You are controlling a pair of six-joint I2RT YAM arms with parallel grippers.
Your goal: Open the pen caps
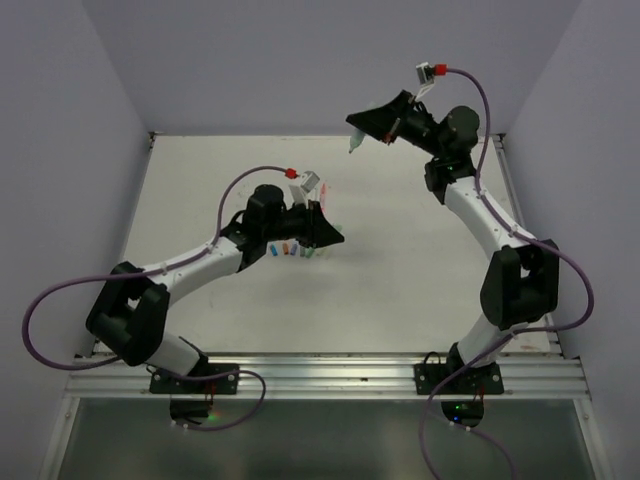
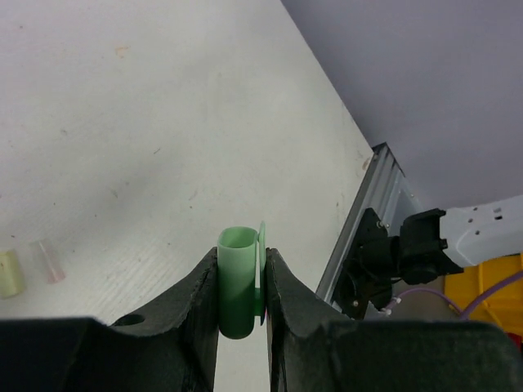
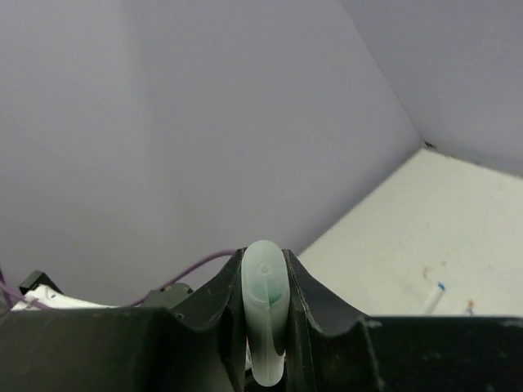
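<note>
Left gripper [image 2: 241, 257] was clamped on the green cap [image 2: 237, 286], both fingers [image 2: 204, 282] pressed flat against its sides with only the cap's width between them. The open mouth of the cap poked out just past the fingertips, and its thin clip ran along the right finger. The cap's lower end showed plainly between the fingers, with the white table visible in the gap below it. Far to the left of those fingers, on the table [image 2: 163, 122], lay a yellowish cap [image 2: 8, 273], half cut off by the edge, and beside it a pale, pinkish stub [image 2: 47, 261] too blurred to name. From above, the left gripper [image 1: 330, 238] hid its own catch, and a row of caps [image 1: 288, 250] lay just behind the fingers, partly tucked under the wrist, too small to count. Up high, the right gripper [image 3: 264, 260] was pinched nearly closed on a pale pen [image 3: 265, 310], whose rounded end bulged out past the fingertips with a dark green smudge inside. The rest of the pen vanished below the fingers. In the top view the right gripper [image 1: 358, 128] hung well clear of the table, with the pen [image 1: 353, 148] pointing down from the fingers, its tip greenish.
</note>
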